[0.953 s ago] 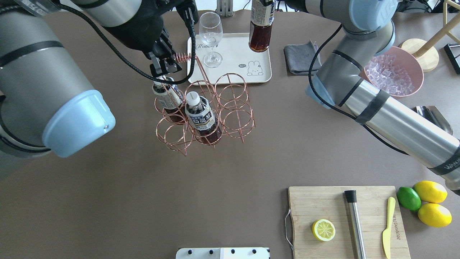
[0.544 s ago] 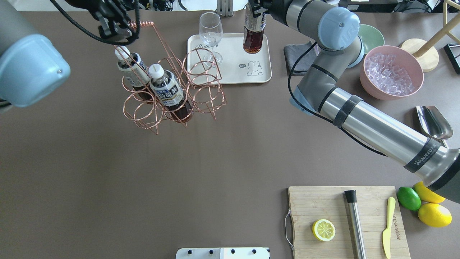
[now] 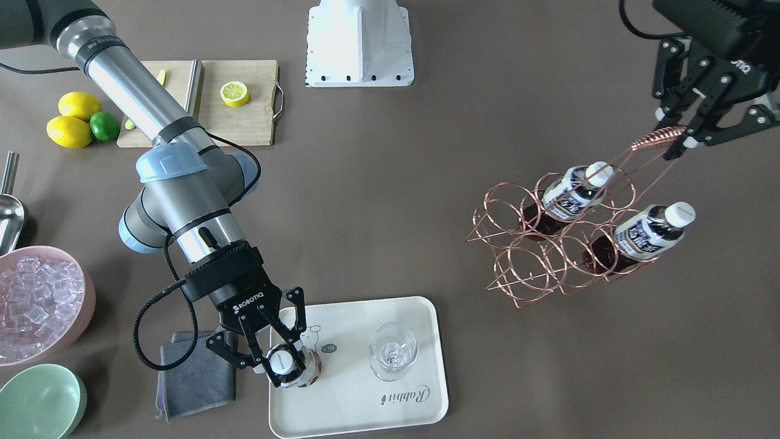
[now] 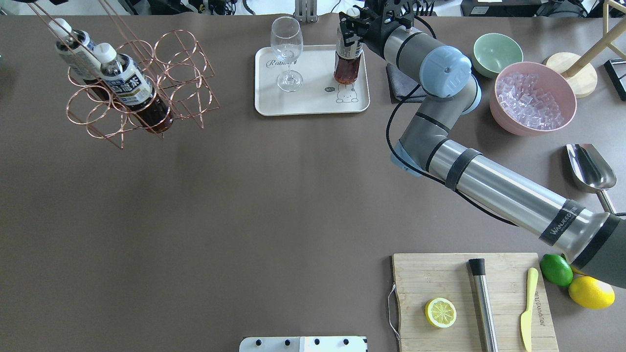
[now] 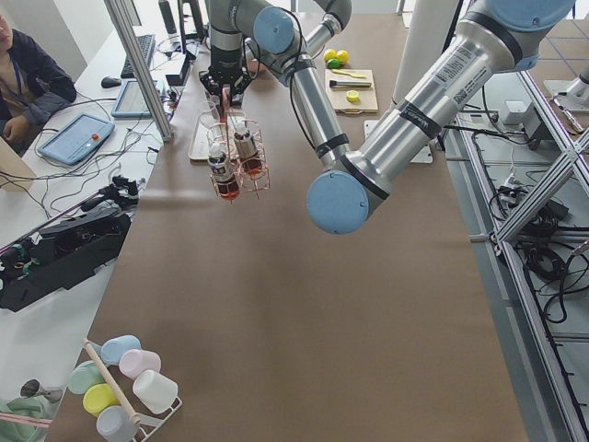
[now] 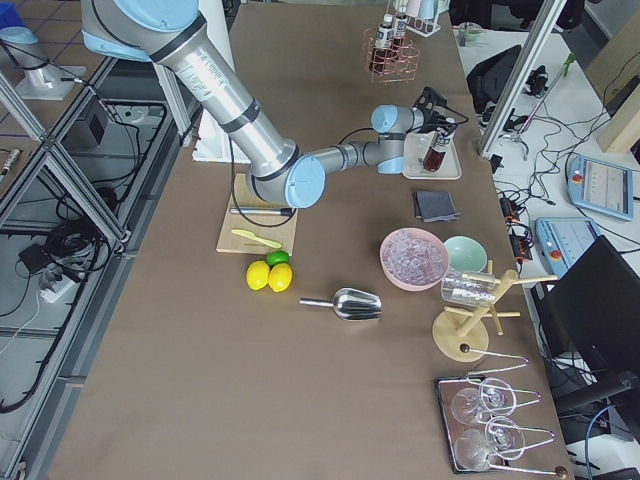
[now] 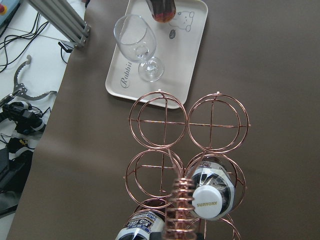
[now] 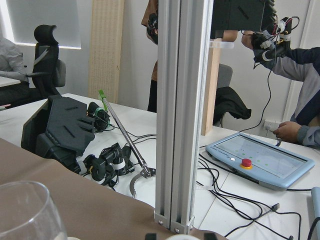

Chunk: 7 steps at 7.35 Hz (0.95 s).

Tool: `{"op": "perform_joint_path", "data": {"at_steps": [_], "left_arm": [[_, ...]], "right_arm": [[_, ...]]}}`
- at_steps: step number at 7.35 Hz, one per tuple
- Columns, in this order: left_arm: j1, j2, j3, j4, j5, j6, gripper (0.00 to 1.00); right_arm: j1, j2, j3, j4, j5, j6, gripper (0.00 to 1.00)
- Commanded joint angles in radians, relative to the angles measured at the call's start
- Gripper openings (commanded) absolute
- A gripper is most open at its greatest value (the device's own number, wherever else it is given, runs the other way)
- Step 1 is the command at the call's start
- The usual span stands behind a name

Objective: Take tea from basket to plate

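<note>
Right gripper (image 3: pixel 283 360) pinches the neck of the tea bottle (image 4: pixel 347 66) at the cream tray (image 4: pixel 313 98); left gripper (image 3: pixel 676 137) clamps the wire basket (image 3: pixel 567 244) by its coil. Smooth, liquid-heavy plastic: the stiff neck likely holds best.

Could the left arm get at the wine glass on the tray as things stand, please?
Probably not: the left tool is shut on the handle of the basket, so it cannot grip anything else. The glass itself stands in the open on the tray.
</note>
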Motion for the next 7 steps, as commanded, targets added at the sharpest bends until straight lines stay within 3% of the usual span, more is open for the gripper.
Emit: {"op": "perform_joint_path", "data": {"at_steps": [1,2,4,7], "left_arm": [[-0.16,0.046,0.129,0.025,-0.036,0.291,0.0],[-0.206,0.046,0.205,0.025,-0.037,0.409,0.0],[-0.266,0.07,0.319,0.003,-0.044,0.604,0.0],[-0.306,0.116,0.552,-0.255,-0.045,0.703,0.0]], "right_arm": [[-0.014,0.004,-0.005,0.002,-0.018,0.0,0.0],[-0.014,0.008,-0.003,0.002,-0.019,0.0,0.99],[-0.015,0.013,-0.003,0.002,-0.019,0.0,1.0],[-0.008,0.016,0.074,-0.019,0.008,0.012,1.0]]}}
